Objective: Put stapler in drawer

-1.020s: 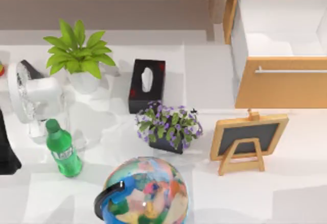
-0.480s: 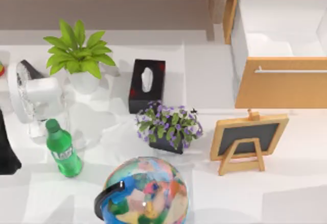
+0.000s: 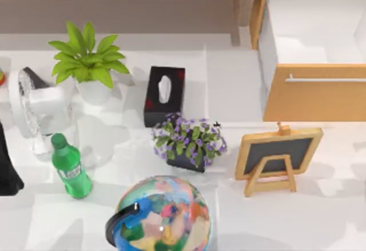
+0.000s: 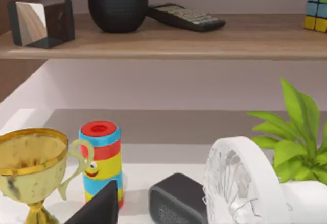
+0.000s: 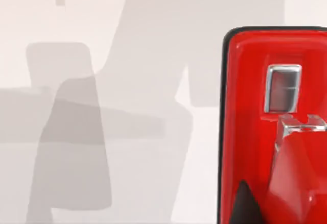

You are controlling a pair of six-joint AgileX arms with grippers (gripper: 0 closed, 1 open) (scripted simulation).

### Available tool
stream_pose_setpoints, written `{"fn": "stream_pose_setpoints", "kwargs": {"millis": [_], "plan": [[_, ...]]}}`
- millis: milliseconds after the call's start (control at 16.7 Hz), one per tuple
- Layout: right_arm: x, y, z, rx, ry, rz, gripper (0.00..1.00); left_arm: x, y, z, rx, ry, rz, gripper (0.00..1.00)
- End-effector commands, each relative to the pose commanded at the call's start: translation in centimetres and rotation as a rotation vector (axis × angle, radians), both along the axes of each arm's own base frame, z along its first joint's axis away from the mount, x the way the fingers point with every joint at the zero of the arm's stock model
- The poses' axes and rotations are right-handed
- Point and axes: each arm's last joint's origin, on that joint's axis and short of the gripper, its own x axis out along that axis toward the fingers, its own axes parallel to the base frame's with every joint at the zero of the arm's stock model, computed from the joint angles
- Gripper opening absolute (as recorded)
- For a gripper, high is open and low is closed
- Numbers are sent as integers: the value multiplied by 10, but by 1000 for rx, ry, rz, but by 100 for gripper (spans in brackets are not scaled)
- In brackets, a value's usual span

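The large box drawer (image 3: 313, 94) with its light orange-brown wooden front, thin silver bar handle (image 3: 326, 79) and white inner walls stands pulled open at the far right of the white bench (image 3: 240, 85); just in front of it stands the small wooden-framed chalkboard easel (image 3: 278, 158). The top view also takes in a purple-flowered plant in a dark pot (image 3: 189, 141), a black tissue box (image 3: 164, 95), a leafy green plant in a white pot (image 3: 87, 62), a white desk fan (image 3: 40, 111), a green plastic bottle (image 3: 70, 167) and a multicoloured globe (image 3: 163, 214). The right wrist view brings up a glossy red stapler (image 5: 273, 127) with a black edge and metal fittings, held by the right pincer above the pale bench surface, close under that camera; whether the right pincer is wide or narrow cannot be told. The left wrist view looks past the fan toward a gold trophy cup (image 4: 31, 168), a red, blue and yellow striped canister (image 4: 101, 160) and a wooden shelf (image 4: 168, 43); the left pincer's state cannot be told either.
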Motion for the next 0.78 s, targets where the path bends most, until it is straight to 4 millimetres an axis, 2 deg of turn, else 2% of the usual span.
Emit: {"fn": "stream_pose_setpoints", "kwargs": {"millis": [240,420,600,780], "plan": [[54,4,45,0,-96,-10,0,0,0,0,0,0,0,100],[95,15,66,20,-136,-9,0,0,0,0,0,0,0,100],[134,35,73,52,-152,-5,0,0,0,0,0,0,0,100],[169,58,61,85,-124,-7,0,0,0,0,0,0,0,100]]}}
